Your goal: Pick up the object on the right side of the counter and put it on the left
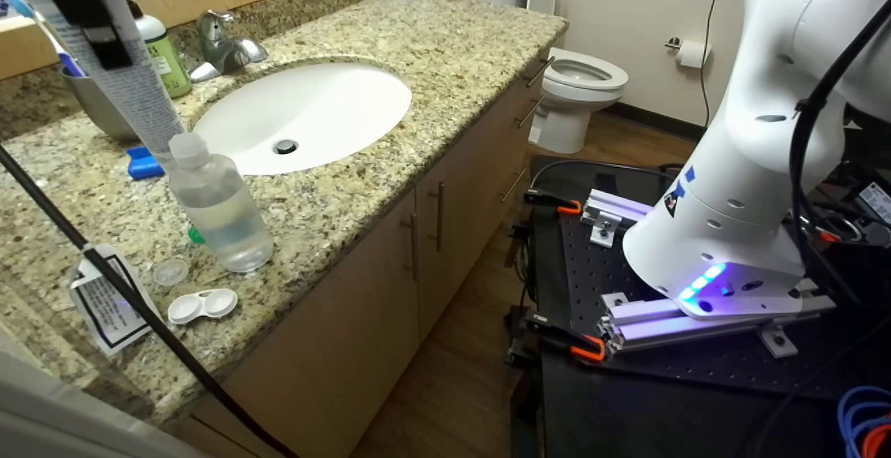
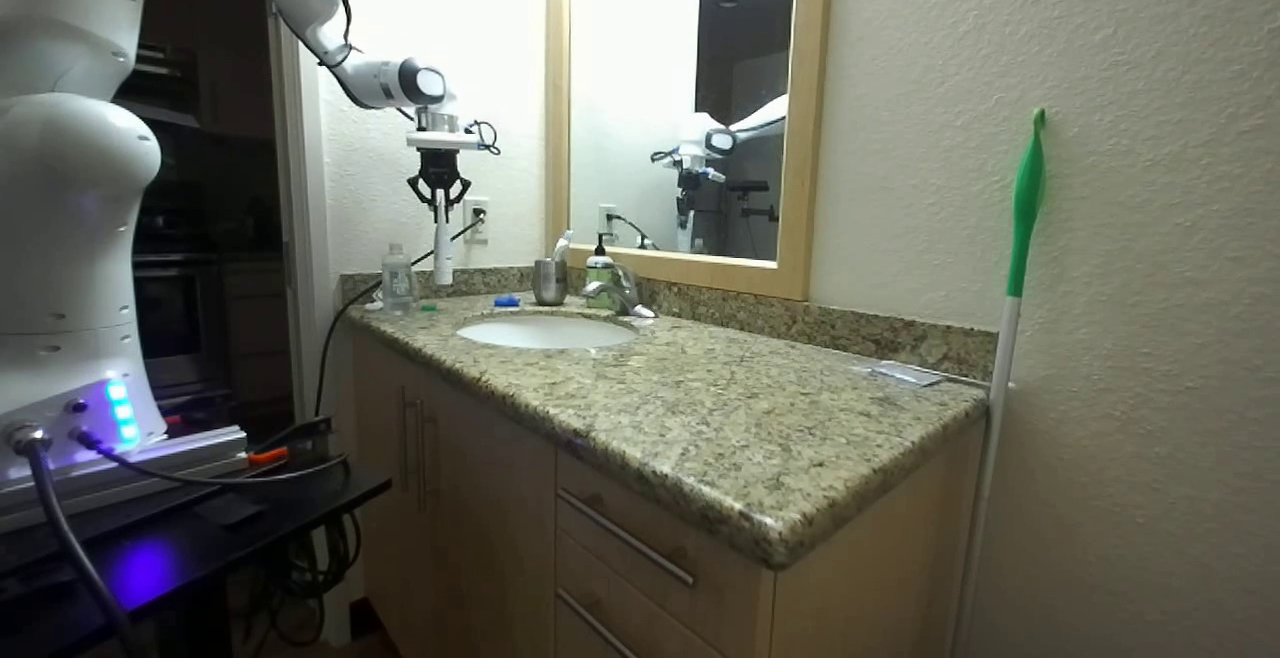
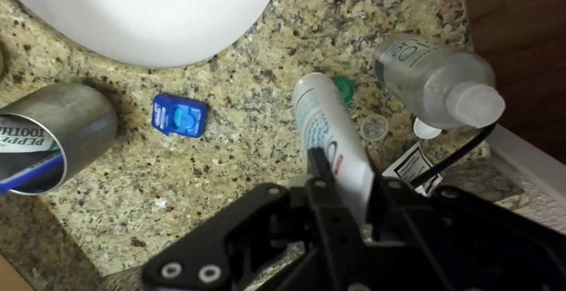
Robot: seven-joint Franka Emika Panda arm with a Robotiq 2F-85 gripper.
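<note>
Black end effector (image 3: 347, 166) grips the white tube (image 3: 327, 125) by its upper end; in an exterior view the tube hangs at its six o'clock, above the tabletop (image 2: 720, 408).

Jaws clamped on white tube (image 3: 330, 127); clear bottle (image 3: 435, 81), metal cup (image 3: 86, 118) on counter (image 3: 247, 136).

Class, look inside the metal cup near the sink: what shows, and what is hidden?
In the metal cup are a blue toothbrush handle and a white printed item, apparently toothpaste. The cup itself hides its bottom and anything lying there.
</note>
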